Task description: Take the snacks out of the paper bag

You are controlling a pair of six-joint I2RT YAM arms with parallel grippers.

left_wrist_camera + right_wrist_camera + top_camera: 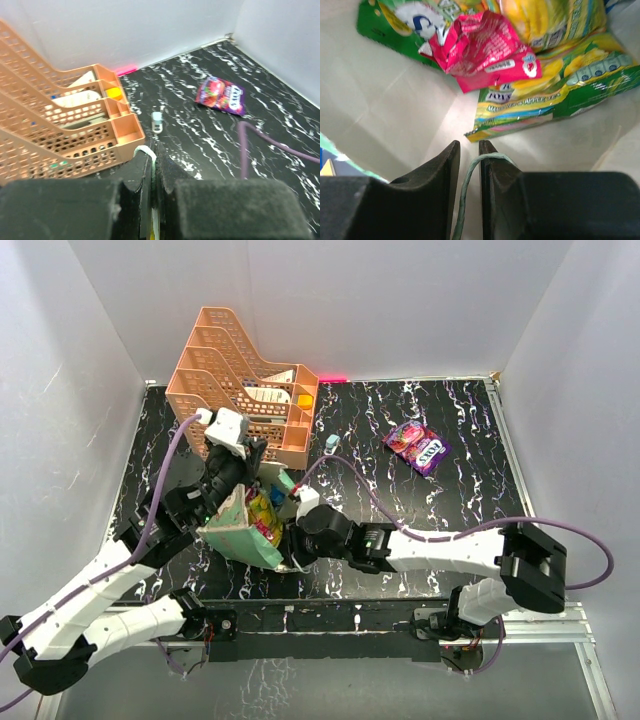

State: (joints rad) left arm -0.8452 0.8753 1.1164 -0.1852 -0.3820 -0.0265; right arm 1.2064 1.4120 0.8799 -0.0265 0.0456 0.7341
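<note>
Left fingers (172, 172) are clamping a string handle of the bag (235, 535), holding it open. Right fingers (440, 170) are sitting nearly closed about a string handle (470, 177) — grip unclear — with snacks (485, 50) lying inside and one purple packet (418, 445) out on the bench (450, 510).

**Orange plastic lattice tray rack (250, 390) and oddments on a black white-veined marbled bench (450, 500)**
The rack stands ahead and to the left of the left claw (154, 170), its tiers holding white flat items (75, 97) and a small yellow piece (114, 93). A small pale blue-white object (157, 121) sits straight ahead of that claw, just beside the rack's front corner. A bright pink strip (126, 69) lies farther ahead, against the white wall (150, 25).
</note>
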